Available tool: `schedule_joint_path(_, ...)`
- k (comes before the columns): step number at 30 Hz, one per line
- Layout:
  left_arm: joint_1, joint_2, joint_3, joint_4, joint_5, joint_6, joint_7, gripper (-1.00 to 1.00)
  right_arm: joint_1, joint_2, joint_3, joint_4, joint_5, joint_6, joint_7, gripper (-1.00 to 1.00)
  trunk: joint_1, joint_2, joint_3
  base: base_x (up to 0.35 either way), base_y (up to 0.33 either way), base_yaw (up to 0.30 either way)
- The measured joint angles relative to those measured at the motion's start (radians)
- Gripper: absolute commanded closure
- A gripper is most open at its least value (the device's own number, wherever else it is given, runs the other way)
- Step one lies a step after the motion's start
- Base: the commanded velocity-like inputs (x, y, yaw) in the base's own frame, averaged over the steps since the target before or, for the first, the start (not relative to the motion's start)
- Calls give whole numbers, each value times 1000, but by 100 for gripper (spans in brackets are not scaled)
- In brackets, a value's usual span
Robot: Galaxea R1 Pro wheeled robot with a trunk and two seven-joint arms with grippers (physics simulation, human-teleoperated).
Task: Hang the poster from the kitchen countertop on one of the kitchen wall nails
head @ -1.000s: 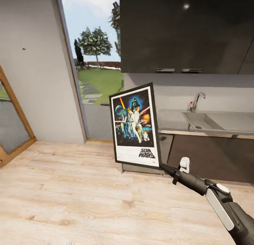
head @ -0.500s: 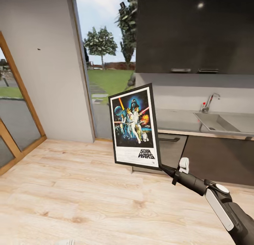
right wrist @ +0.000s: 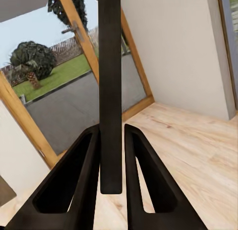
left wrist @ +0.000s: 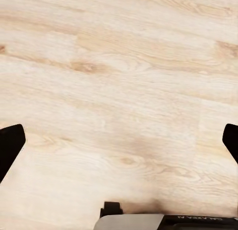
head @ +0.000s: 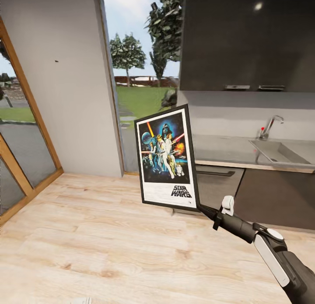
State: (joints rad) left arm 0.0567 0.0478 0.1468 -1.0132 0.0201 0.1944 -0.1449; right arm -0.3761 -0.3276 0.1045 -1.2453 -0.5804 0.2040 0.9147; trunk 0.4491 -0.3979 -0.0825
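The poster (head: 166, 157), black-framed with white border and STAR WARS lettering, is held upright in the air over the wooden floor, facing me. My right gripper (head: 204, 209) is shut on its lower right corner. In the right wrist view the poster (right wrist: 110, 66) is edge-on, a dark bar clamped by the right gripper (right wrist: 112, 128). A wall nail (head: 56, 61) is a dark speck high on the grey wall to the left. The kitchen countertop (head: 227, 150) runs behind the poster to the right. My left gripper (left wrist: 119, 145) hangs open above the bare floor.
A steel sink (head: 280, 153) with a chrome tap (head: 270, 126) sits in the countertop. Dark upper cabinets (head: 249, 37) hang above it. An open doorway (head: 140, 85) looks onto a garden. A wood-framed glass door (head: 26, 120) stands at the left.
The whole view has swung left: the wall, nail, doorway and sink sit further right in the picture. The poster and right arm keep the same place in view.
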Motion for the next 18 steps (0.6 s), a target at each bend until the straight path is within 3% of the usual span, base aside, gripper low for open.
schedule_joint_path(6,0,0,1,0,1,0,0,-100,0,0,2,1,-1,0,-1,100,0,0,0,129,291,52)
schedule_joint_path(18,0,0,1,0,1,0,0,-100,0,0,4,-4,0,-2,-3,100,0,0,0,140,291,255)
